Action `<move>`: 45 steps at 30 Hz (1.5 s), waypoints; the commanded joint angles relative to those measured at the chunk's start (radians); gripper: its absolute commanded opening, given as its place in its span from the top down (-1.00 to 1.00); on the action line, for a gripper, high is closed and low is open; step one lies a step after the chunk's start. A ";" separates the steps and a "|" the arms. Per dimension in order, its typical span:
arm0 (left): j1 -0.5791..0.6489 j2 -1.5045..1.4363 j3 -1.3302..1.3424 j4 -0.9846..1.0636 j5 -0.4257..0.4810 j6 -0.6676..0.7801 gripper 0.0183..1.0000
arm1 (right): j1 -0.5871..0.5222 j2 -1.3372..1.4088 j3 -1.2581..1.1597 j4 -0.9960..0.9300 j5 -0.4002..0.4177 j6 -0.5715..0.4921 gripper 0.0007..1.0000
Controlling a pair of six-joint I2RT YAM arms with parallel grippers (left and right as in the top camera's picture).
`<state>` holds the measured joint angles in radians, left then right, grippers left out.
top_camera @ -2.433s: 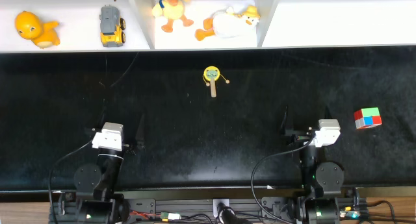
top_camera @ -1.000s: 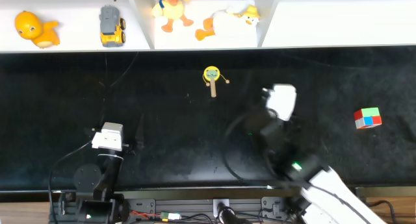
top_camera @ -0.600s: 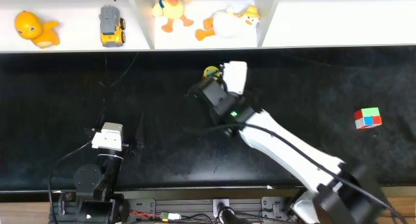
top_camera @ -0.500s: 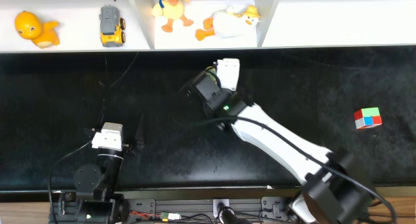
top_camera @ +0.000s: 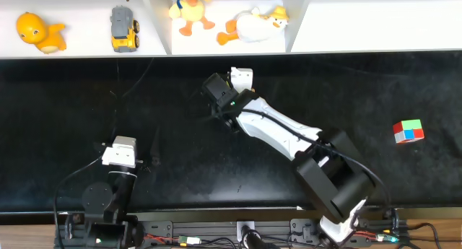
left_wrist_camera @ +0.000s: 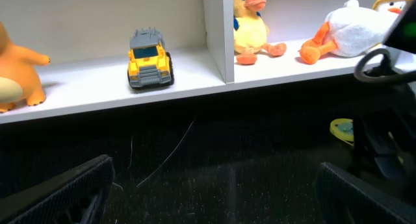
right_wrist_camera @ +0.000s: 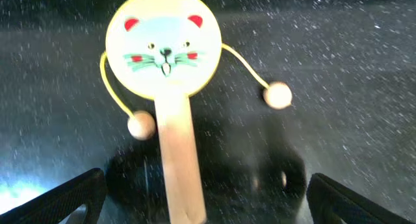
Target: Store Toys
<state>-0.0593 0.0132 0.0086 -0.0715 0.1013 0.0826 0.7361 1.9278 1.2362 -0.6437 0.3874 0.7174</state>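
- The right arm leaves its folded rest at the table's right side and swings out across the middle, so the right gripper (right_wrist_camera: 205, 185) now hangs over the rattle drum (right_wrist_camera: 164, 45)
- The rattle drum has not shifted: it lies flat and face up on the black table (top_camera: 86, 97), near the front of the white shelf (top_camera: 361, 32), with its handle pointing back toward the arms' bases
- For the task this looks like the approach finished and the grasp not yet begun; the toy is not lifted, and the handle seems the likeliest place to pinch
- The colour cube (top_camera: 408, 130) stays where it was, well apart at the right of the table, so a second toy is left to store
- The right gripper is released and holds nothing; its fingers stand wide, one to each side of the handle's line
- The right arm stretches long and diagonal from its base toward the shelf, wrist tipped so the gripper faces down at the table
- The left arm keeps folded at its base, the left gripper (left_wrist_camera: 214, 185) spread wide and empty, facing the shelf
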 commanded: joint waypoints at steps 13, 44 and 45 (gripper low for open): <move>-0.003 -0.010 0.000 -0.005 -0.001 0.015 -1.00 | -0.014 0.046 0.033 0.019 -0.088 0.008 0.91; -0.003 -0.010 0.000 -0.005 -0.001 0.015 -1.00 | -0.719 -0.529 -0.122 -0.059 -0.313 -0.894 0.91; -0.003 -0.010 0.000 -0.005 -0.001 0.015 -1.00 | -0.719 -0.494 -0.097 -0.035 -0.322 -0.909 0.92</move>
<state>-0.0593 0.0132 0.0086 -0.0711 0.1013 0.0826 0.0193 1.3743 1.0637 -0.7116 0.1345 -0.0616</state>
